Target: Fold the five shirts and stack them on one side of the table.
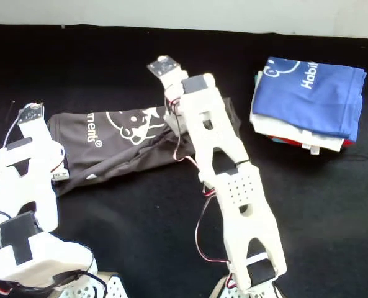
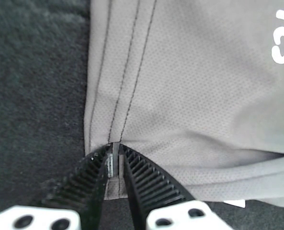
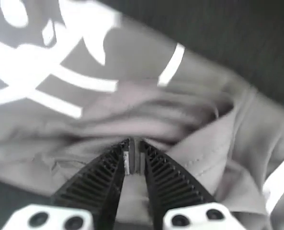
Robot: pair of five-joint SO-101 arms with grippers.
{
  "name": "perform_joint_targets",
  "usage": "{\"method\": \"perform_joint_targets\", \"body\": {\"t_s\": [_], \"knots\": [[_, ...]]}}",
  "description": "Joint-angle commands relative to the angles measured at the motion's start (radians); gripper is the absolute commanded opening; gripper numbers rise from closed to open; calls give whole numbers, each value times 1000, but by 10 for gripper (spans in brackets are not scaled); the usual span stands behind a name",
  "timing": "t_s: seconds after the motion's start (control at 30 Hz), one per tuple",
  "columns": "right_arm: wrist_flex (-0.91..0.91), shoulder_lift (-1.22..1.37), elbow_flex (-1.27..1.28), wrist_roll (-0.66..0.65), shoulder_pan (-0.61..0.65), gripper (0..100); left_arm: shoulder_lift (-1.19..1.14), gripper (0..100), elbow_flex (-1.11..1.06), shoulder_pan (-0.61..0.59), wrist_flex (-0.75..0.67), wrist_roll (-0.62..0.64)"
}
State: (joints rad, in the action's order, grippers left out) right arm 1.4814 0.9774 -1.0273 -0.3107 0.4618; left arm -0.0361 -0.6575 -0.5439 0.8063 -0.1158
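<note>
Your left gripper pinches the hem of the dark grey shirt; your right gripper clamps bunched fabric partway along it. It lies mid-table, left of the blue-topped folded stack.

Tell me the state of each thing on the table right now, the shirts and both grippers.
dark grey shirt: folded into a long band, gripped at its left end and partway along.
left gripper: fingers shut on the shirt's hemmed edge.
right gripper: fingers shut on bunched shirt fabric.
stack of shirts: folded, blue shirt on top, not held.
</note>
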Motion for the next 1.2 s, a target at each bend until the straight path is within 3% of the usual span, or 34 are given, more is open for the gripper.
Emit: {"method": "perform_joint_targets", "body": {"t_s": [0.0,0.4,0.67,0.9,1.03,1.17], "knots": [[-58,-1,-133,-9,-21,33,-1,9,-1,10,-21,6],[-45,-4,-222,-12,-183,33,-1,9,-1,10,-21,6],[41,-5,-223,-14,-202,37,-1,9,-1,10,-21,6],[288,-105,-381,-14,-196,37,-1,9,-1,10,-21,6],[285,-179,-289,-14,-185,37,-1,9,-1,10,-21,6],[285,-282,-36,-14,-120,37,-1,9,-1,10,-21,6]]}}
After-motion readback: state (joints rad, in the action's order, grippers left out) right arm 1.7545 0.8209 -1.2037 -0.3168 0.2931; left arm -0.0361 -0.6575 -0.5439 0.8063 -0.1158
